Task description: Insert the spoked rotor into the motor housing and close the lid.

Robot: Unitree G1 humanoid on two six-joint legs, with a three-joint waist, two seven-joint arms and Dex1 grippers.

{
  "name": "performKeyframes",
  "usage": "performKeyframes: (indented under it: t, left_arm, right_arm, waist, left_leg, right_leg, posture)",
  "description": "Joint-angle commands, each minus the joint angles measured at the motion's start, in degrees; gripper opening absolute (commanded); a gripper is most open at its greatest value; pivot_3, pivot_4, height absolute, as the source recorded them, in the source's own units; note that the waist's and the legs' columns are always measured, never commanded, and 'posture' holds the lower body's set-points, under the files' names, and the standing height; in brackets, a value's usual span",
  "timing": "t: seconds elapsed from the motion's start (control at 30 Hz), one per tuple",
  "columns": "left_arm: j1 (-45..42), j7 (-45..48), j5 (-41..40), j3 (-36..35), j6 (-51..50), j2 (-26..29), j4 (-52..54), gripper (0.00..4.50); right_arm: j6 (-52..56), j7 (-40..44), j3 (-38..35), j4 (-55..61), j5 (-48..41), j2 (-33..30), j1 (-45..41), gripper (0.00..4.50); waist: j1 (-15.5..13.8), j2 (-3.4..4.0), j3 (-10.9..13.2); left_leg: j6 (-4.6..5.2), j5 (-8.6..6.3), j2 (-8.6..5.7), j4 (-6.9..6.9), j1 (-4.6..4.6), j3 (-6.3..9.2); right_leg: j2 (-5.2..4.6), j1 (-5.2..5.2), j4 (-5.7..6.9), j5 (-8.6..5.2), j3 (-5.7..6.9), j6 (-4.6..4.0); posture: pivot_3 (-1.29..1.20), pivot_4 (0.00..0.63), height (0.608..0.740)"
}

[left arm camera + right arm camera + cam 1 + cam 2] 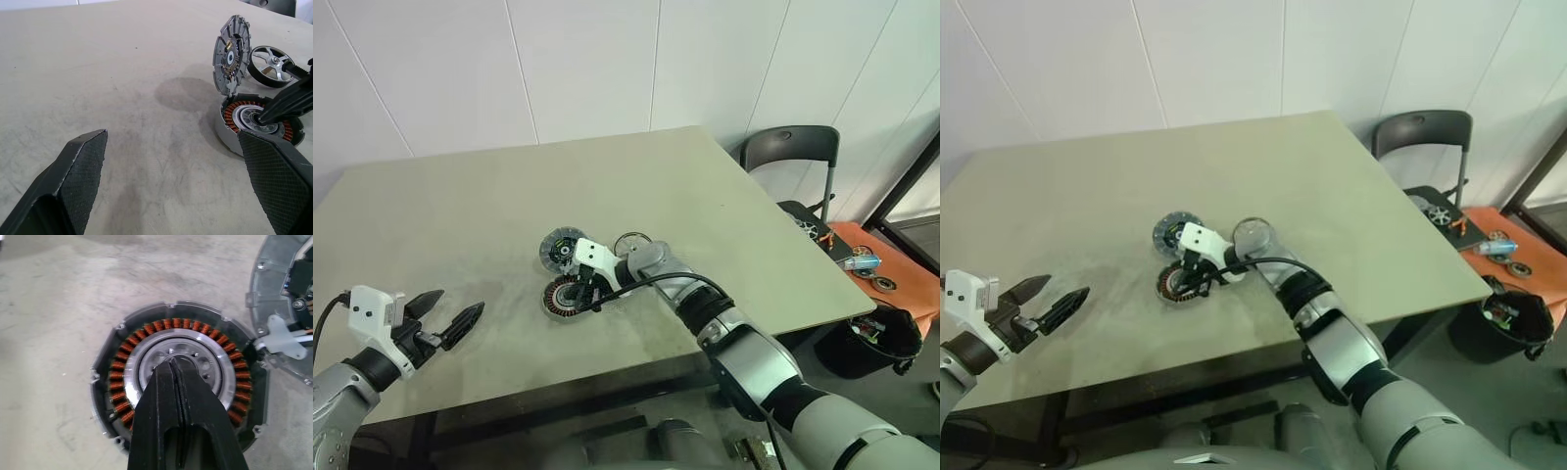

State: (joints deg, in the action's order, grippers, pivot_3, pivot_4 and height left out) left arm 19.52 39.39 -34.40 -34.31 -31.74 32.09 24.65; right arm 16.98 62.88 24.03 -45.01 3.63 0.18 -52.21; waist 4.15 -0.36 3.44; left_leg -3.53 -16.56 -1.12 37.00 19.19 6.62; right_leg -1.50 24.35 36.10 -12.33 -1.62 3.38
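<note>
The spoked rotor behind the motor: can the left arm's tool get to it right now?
Probably not easily. The spoked rotor lies beyond the motor housing and the lid, and the shut right tool sits over the housing. The open left tool waits far off.

Head pair looks down over the table (509,196); both wrist views share the motor housing (178,377)
</note>
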Motion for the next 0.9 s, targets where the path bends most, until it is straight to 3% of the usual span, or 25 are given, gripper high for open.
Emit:
performKeyframes:
  t: [0.03,0.27,0.73,0.9]
  left_arm:
    - [-0.73,-0.2,-0.39,-0.03,1.16,0.79,0.34,4.5]
    - [-1.28,-0.53,-0.19,0.42,1.32,0.9,0.24,4.5]
    - [-0.53,-1.55,-0.7,0.68,1.27,0.37,1.45,4.5]
    - [-0.41,-1.76,-0.73,0.55,1.43,0.45,1.49,4.5]
  right_arm:
    - [1.97,0.89,-2.34,4.47,-2.49,0.59,-1.65,0.03]
    - [3.48,-0.65,-5.04,4.92,-4.53,1.56,-3.81,0.03]
    - [-2.47,-3.75,-1.32,-6.61,1.14,1.65,-0.5,0.03]
    - [-3.22,-4.53,-3.7,-6.43,-0.37,2.48,-1.88,0.03]
  waist:
    - [0.0,0.0,0.0]
    - [-0.01,0.01,0.0]
    - [0.03,0.03,0.01]
    - [0.1,0.01,0.0]
  left_leg:
    - [0.0,0.0,0.0,0.0,0.0,0.0]
    - [0.0,0.0,0.0,0.0,0.0,0.0]
    - [0.0,0.0,0.0,-0.02,0.06,0.0]
    - [0.0,0.0,0.0,-0.02,-0.04,-0.01]
  right_leg:
    - [0.0,0.0,0.0,0.0,0.0,0.0]
    - [0.0,0.02,0.0,0.0,0.0,0.0]
    - [-0.01,0.05,-0.04,0.0,0.01,0.0]
    - [0.0,0.0,0.0,0.0,0.0,-0.01]
  posture:
    - [0.0,0.0,0.74]
    - [0.0,0.0,0.74]
    - [0.0,0.0,0.74]
    - [0.0,0.0,0.74]
